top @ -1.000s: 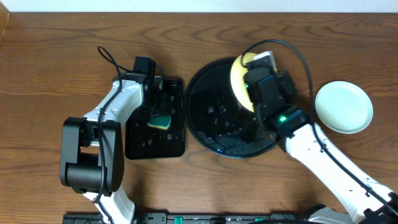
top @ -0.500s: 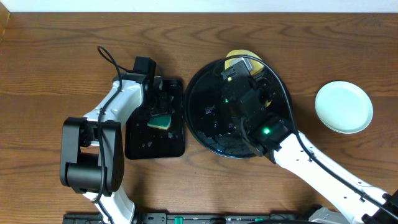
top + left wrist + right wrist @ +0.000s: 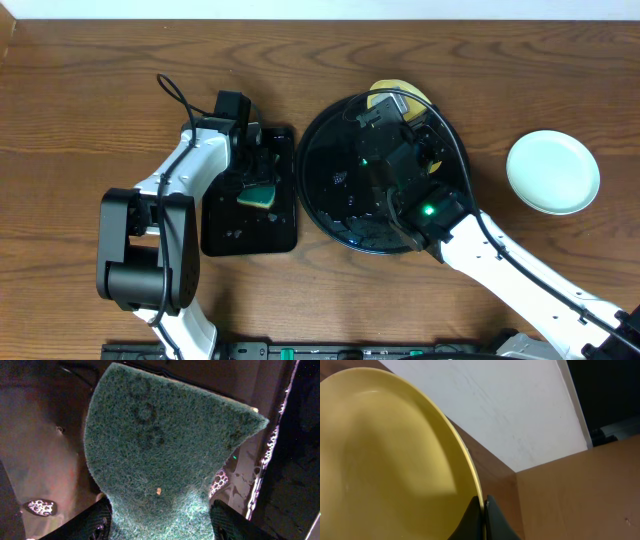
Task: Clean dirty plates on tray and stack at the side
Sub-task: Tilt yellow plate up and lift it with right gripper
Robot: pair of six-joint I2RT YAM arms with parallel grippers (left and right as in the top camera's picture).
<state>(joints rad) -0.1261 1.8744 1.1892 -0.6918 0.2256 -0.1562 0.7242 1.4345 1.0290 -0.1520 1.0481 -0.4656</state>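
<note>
The right gripper (image 3: 482, 510), shut on the yellow plate's (image 3: 385, 460) rim, holds it over the round tray's (image 3: 320, 215) far edge for scrubbing. The left gripper (image 3: 160, 520) pinches the green sponge (image 3: 160, 445) over the rectangular tray (image 3: 225, 235).

Most of the yellow plate (image 3: 392, 92) hidden behind the right gripper (image 3: 385, 108) overhead.

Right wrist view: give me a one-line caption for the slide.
Right tool shut on the rim of the pale yellow plate, lifted on edge against a white wall.
</note>
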